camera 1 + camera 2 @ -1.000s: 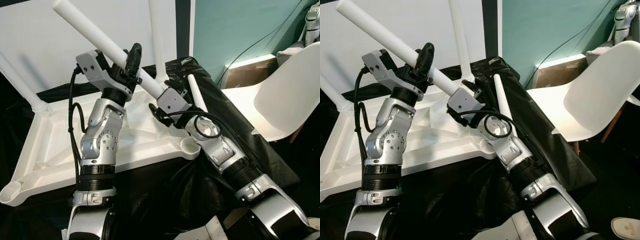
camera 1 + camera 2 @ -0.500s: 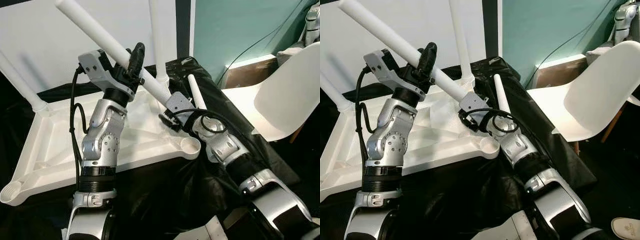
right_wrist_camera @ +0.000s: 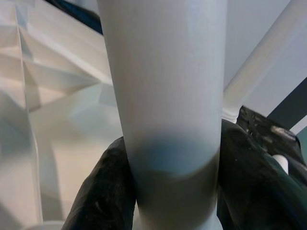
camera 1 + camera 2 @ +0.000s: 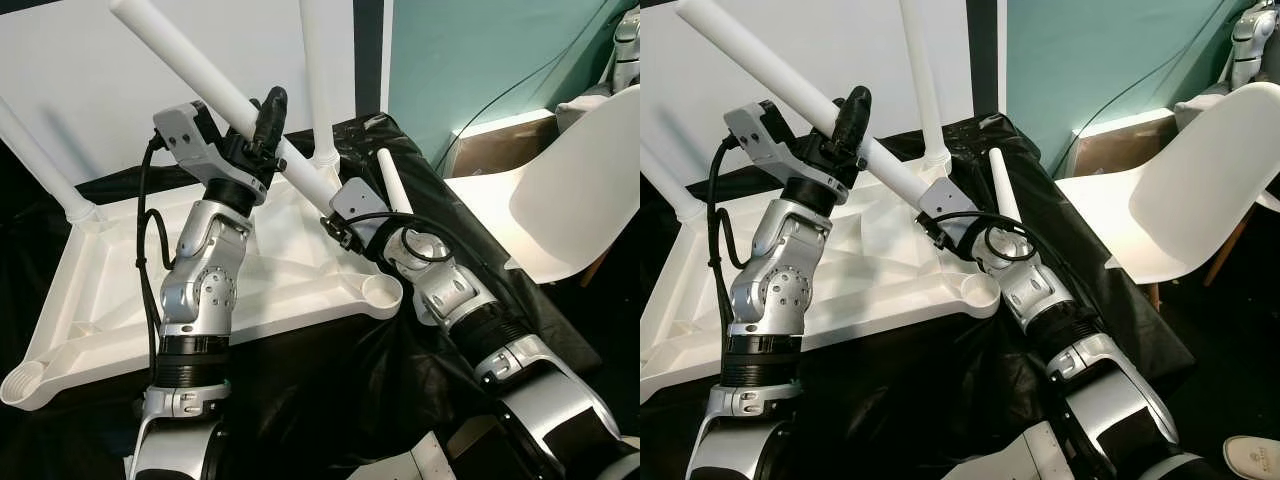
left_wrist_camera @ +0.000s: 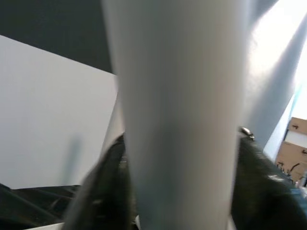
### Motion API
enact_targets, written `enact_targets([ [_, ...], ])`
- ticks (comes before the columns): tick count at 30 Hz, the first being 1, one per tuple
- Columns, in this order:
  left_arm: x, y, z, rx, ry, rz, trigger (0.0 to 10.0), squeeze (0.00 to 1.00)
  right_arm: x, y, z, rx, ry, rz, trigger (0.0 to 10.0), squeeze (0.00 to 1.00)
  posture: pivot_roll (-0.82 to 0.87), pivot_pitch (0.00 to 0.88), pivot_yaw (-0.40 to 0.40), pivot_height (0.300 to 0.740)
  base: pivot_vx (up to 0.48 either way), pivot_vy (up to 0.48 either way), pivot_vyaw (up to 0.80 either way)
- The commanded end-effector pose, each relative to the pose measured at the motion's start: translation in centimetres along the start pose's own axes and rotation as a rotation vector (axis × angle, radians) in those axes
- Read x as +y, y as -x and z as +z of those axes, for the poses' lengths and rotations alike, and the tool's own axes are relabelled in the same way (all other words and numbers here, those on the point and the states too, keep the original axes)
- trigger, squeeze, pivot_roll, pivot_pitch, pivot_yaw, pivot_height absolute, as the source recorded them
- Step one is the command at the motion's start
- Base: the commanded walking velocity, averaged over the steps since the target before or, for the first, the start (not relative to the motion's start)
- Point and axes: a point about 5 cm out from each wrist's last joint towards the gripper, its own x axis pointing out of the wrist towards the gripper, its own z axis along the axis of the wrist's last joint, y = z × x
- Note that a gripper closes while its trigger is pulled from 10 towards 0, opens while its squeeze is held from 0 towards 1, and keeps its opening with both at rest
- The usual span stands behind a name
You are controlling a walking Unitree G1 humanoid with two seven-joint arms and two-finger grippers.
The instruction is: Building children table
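White plastic leg (image 4: 200, 75) slants between your grippers: the left gripper (image 4: 262, 128) is clamped mid-shaft to steady it, while the right gripper (image 4: 338, 215) is clamped on the low end, steering it toward the near-right socket (image 4: 381, 291) of the upturned table (image 4: 90, 300). Since a second ago, that end has moved right, nearer the socket.

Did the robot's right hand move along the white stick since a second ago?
Yes. The right gripper has slid down the white table leg, toward the empty corner socket of the upturned tabletop, away from the left gripper.
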Motion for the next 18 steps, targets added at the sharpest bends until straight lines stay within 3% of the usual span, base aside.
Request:
enact_targets([
  [1,-0.9,0.1,0.4,-0.013,0.012,-0.173,10.0,1.00,-0.3,-0.1,0.6,-0.026,-0.010,-0.010,0.0,0.00,-0.08,0.000,0.107,0.740,0.000,0.000,0.00],
  [4,-1.2,0.2,0.6,-0.015,0.026,-0.217,10.0,1.00,-0.5,0.0,0.6,-0.027,-0.011,-0.020,0.0,0.00,-0.08,0.000,0.109,0.740,0.000,0.000,0.00],
  [5,-1.6,0.6,0.7,0.011,0.030,-0.295,10.0,0.00,-0.7,0.0,0.5,-0.027,-0.015,-0.035,0.0,0.00,-0.08,0.000,0.109,0.740,0.000,0.000,0.00],
  [7,-1.5,1.6,0.2,0.090,0.008,-0.401,10.0,0.00,-1.0,0.1,0.4,-0.028,-0.024,-0.058,0.0,0.00,-0.08,0.000,0.109,0.740,0.000,0.000,0.00],
  [14,0.4,3.7,-2.0,0.282,-0.077,-0.445,10.0,0.00,-1.3,0.3,0.4,-0.031,-0.062,-0.094,0.0,0.00,-0.08,0.000,0.107,0.740,0.000,0.000,0.00],
  [15,0.9,4.6,-2.7,0.343,-0.109,-0.466,10.0,0.00,-1.4,0.4,0.3,-0.030,-0.068,-0.104,8.7,0.00,-0.08,0.000,0.107,0.740,0.000,0.000,0.00],
  [16,1.4,5.5,-3.2,0.400,-0.129,-0.497,10.0,0.00,-1.5,0.6,0.3,-0.033,-0.075,-0.114,10.0,0.00,-0.08,0.000,0.108,0.740,0.000,0.000,0.00],
  [18,1.6,6.1,-3.6,0.438,-0.139,-0.519,10.0,0.00,-1.6,0.7,0.3,-0.035,-0.079,-0.121,10.0,0.00,-0.08,0.000,0.108,0.740,0.000,0.000,0.00],
])
